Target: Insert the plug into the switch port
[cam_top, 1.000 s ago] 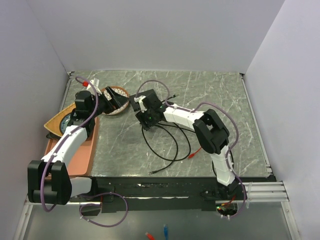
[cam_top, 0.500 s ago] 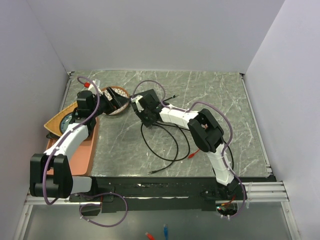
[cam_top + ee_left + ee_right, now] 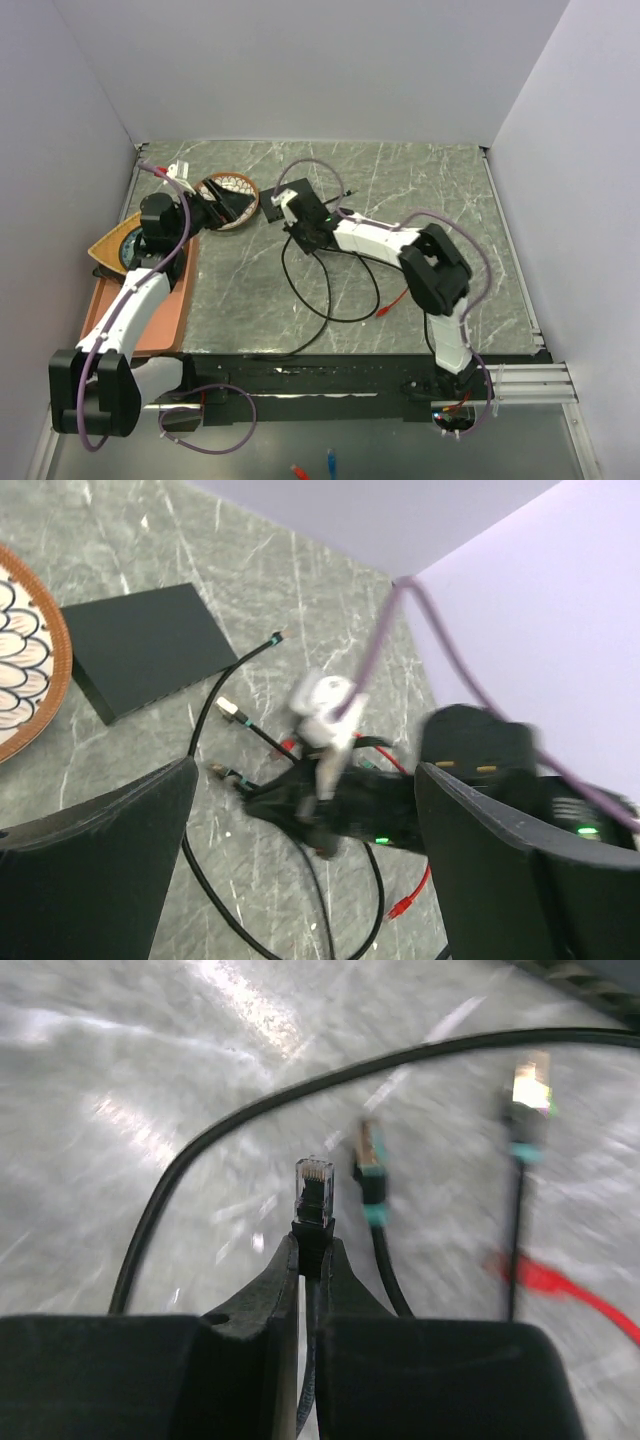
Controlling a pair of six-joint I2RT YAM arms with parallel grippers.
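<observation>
Two grippers logged | right gripper [image 3: 312, 1256]: closed tight, plug [image 3: 313, 1186] pinched at its base, tip at 12 o'clock | left gripper [image 3: 305, 780]: spread wide, nothing held | switch [image 3: 148, 645]: laid flat on surface [image 3: 100, 1080], at 3 o'clock of patterned dish [image 3: 228, 198], top view.

A round patterned dish [image 3: 240, 183] is being supported by the desk [image 3: 440, 180] at ten o'clock, and a red cable [image 3: 390, 308] at five.
</observation>
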